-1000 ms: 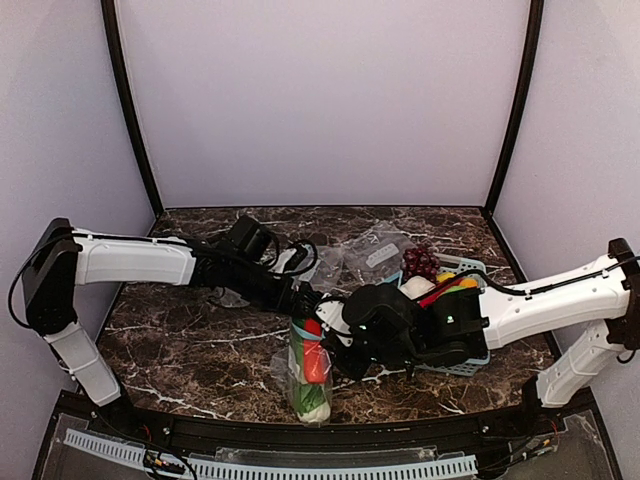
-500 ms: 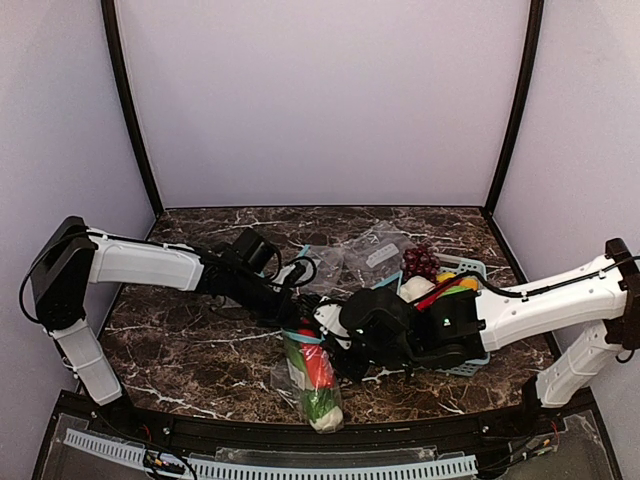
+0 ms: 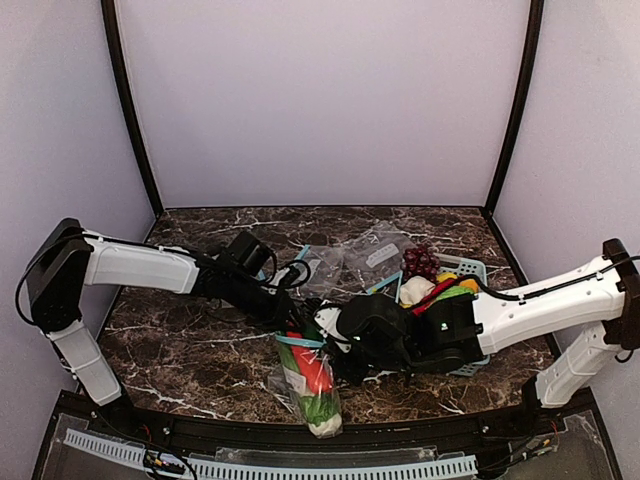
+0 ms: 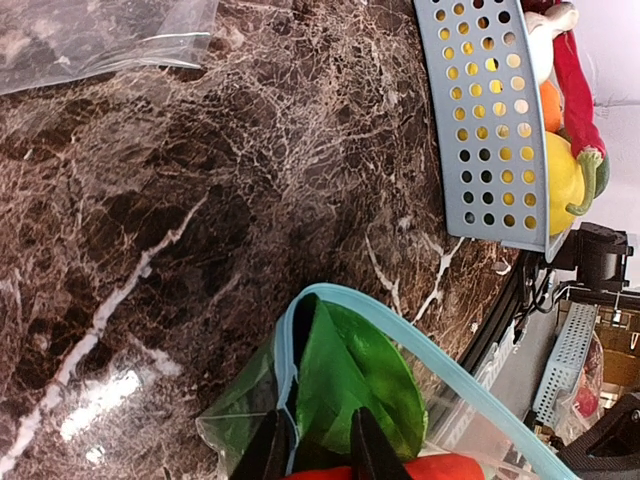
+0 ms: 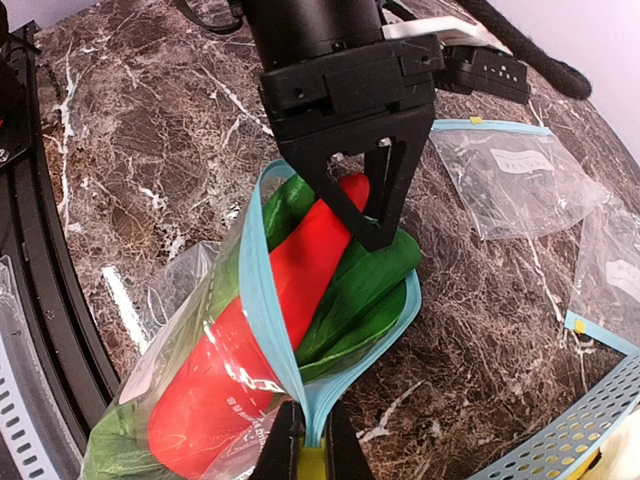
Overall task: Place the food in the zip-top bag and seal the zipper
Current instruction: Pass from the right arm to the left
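The zip-top bag lies near the front edge of the table with its mouth gaping toward the back. Inside it lie a red-orange tapered vegetable and a leafy green one. The light-blue zipper curves round both. My right gripper is shut on the near end of the zipper. At the far end of the mouth, my left gripper has its fingers drawn close together. The tip of the red-orange vegetable sits between them.
A light-blue perforated basket stands on the right under my right arm, holding toy fruit, with purple grapes at its back corner. Smaller clear bags lie flat behind the arms. The black front rail runs just past the bag.
My left gripper has closed from wide open to a narrow pinch at the bag's mouth. The bag has slid slightly toward the front edge. The right gripper's hold on the zipper is unchanged.
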Action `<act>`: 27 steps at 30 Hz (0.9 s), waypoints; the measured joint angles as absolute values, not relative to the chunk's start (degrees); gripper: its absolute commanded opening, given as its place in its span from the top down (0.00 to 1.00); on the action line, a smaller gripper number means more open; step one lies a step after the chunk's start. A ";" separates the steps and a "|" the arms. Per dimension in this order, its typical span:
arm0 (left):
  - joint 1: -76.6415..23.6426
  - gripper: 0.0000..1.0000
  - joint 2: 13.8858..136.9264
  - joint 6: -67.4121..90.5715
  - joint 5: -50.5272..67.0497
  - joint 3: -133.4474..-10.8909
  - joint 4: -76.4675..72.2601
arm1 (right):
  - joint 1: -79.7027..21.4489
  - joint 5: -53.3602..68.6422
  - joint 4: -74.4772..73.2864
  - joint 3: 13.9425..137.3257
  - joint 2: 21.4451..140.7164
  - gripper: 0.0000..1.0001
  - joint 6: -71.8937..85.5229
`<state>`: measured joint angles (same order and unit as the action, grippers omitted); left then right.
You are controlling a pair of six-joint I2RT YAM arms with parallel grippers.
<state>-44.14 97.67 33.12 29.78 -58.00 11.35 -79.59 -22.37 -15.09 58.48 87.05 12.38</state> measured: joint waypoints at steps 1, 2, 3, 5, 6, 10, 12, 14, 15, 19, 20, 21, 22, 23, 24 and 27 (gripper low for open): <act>-44.14 0.93 97.19 33.50 29.74 -57.56 11.11 | -79.59 -22.37 -15.14 58.46 87.00 0.81 12.60; -44.12 0.94 96.57 33.74 29.67 -56.95 10.76 | -79.59 -22.35 -15.14 58.37 86.85 0.67 13.08; -44.12 0.96 96.14 33.91 29.67 -56.45 10.41 | -79.61 -22.46 -15.20 58.19 86.54 0.52 13.61; -44.14 0.97 95.24 33.95 29.85 -55.22 9.69 | -79.61 -23.00 -15.31 58.04 85.54 0.32 15.00; -44.16 0.97 94.80 34.02 30.00 -54.48 9.26 | -79.57 -23.20 -15.38 58.04 84.86 0.25 15.77; -44.27 0.98 93.45 34.13 30.59 -52.31 7.75 | -78.37 -23.07 -15.97 58.06 81.73 0.13 19.05; -44.51 0.98 92.77 34.11 30.59 -51.70 7.16 | -76.34 -21.28 -16.51 58.13 80.51 0.13 21.39; -44.95 0.98 91.79 33.80 30.28 -51.13 6.72 | -72.71 -18.52 -17.12 58.39 79.94 0.14 23.94; -45.23 0.98 91.33 33.61 30.00 -51.03 6.68 | -70.41 -16.67 -17.41 58.61 79.99 0.15 25.52; -46.59 0.99 88.12 32.27 27.66 -50.41 6.52 | -64.38 -10.55 -19.81 60.90 82.00 0.15 29.65; -46.96 0.99 86.80 31.73 26.68 -50.39 6.52 | -63.61 -9.02 -20.12 61.87 83.13 0.16 30.39; -47.22 0.99 85.78 31.38 26.09 -50.39 6.50 | -63.18 -7.51 -20.36 62.96 84.42 0.17 30.94; -47.53 0.99 84.36 30.81 25.23 -50.39 6.50 | -62.98 -6.11 -20.47 63.83 85.58 0.17 31.40; -47.83 0.99 82.91 30.30 24.38 -50.39 6.50 | -62.85 -4.60 -20.67 64.97 87.09 0.18 31.94; -47.97 0.99 81.67 29.85 23.81 -50.39 6.42 | -62.83 -3.31 -20.69 65.78 88.29 0.20 32.25; -48.64 0.99 78.30 28.38 21.47 -50.39 6.28 | -62.83 1.06 -20.64 67.81 91.57 0.27 33.36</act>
